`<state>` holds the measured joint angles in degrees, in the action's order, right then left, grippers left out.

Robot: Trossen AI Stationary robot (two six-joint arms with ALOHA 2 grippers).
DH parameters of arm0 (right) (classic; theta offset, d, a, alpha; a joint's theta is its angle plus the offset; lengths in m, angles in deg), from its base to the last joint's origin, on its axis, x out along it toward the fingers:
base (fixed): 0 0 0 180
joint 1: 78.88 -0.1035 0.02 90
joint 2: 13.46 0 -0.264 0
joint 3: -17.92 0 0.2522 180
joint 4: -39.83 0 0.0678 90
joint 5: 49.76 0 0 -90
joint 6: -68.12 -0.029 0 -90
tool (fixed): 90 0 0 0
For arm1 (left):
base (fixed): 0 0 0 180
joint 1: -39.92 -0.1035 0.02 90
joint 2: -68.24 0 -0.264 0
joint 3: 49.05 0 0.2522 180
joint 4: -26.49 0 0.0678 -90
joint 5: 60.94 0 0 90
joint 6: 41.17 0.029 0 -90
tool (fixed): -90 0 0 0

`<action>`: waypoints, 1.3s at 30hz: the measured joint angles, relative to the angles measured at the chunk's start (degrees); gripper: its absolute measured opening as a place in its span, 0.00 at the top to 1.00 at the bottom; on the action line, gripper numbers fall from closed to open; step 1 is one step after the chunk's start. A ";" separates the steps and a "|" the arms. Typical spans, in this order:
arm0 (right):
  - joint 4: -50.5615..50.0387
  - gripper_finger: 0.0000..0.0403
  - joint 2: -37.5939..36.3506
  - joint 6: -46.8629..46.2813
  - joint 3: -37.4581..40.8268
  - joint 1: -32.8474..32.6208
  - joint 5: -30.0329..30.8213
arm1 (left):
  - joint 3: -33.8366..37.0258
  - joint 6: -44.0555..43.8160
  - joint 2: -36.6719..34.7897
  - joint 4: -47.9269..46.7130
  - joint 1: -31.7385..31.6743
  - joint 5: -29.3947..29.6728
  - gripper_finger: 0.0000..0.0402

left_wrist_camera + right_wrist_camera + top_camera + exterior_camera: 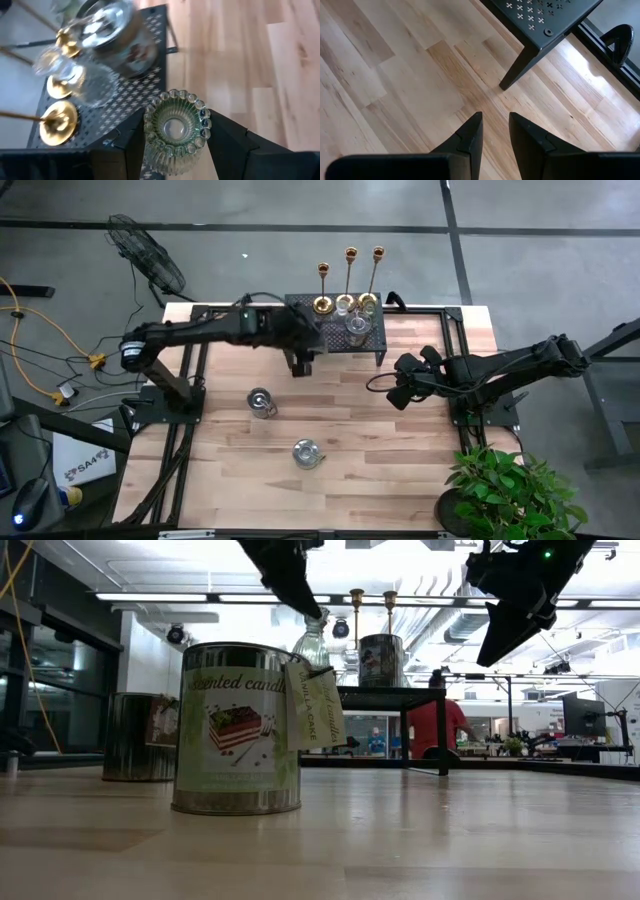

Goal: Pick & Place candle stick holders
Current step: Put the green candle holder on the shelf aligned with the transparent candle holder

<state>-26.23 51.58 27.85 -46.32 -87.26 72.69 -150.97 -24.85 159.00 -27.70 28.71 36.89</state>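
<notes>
My left gripper [175, 127] is shut on a short clear ribbed glass holder [174, 127], above the near left corner of the black mesh stand [335, 330]; it also shows in the low view [312, 640]. Three tall gold stick holders [350, 280] stand by their round bases [59, 122] on the stand's far part, with clear glass holders [82, 82] and a candle tin [112, 35] beside them. My right gripper [495, 120] hovers slightly open and empty over bare table by the stand's right leg [520, 70]. My left gripper pinches the glass holder between its two fingers [225, 140], one on each side of its ribbed side wall [150, 145], just below the beaded rim. The fingers come from above, slanting down. The holder is lifted clear of table and stand, its open mouth toward the wrist camera.
Two candle tins stand on the table's near middle [262, 402] [307, 452], large in the low view [238, 730]. A potted plant [510, 490] is at the near right corner. A person in red [437, 725] is beyond the table. Bare wood lies between stand and tins.
</notes>
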 joint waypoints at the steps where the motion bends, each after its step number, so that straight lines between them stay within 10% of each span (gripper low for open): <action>1: 0.02 0.78 0.00 0.00 0.00 0.00 0.00 | 0.00 0.19 0.00 -0.02 -1.28 -0.85 0.58; 14: 0.32 0.78 -0.01 0.04 0.00 0.02 0.31 | 0.00 1.42 0.15 4.75 -14.34 -11.35 0.58; 39: 0.97 0.78 0.00 0.92 0.00 0.04 0.46 | -0.02 -4.79 5.79 8.79 -15.03 -5.09 0.58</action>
<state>-25.26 51.58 28.77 -46.32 -87.22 73.14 -150.99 -29.64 164.79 -18.91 13.68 31.81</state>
